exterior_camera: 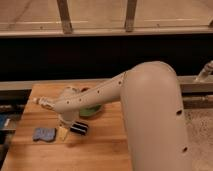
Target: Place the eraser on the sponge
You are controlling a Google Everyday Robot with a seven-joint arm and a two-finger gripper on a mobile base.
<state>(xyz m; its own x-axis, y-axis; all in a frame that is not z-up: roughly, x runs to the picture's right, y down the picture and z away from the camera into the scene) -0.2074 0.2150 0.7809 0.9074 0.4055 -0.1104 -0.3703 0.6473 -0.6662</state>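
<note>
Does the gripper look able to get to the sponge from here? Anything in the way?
Probably yes. The gripper is low over the table, close beside the sponge, with only bare wood between them. The eraser sits on the gripper's other side, off that path.

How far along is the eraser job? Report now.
Done: nothing yet; the eraser sits apart from the sponge. In hand: the gripper is low between them, close beside the eraser; a grasp cannot be confirmed. Left: setting the eraser on the sponge.

No writing can be read anywhere; the tool (65,129) sits between sponge (44,134) and eraser (79,128).
</note>
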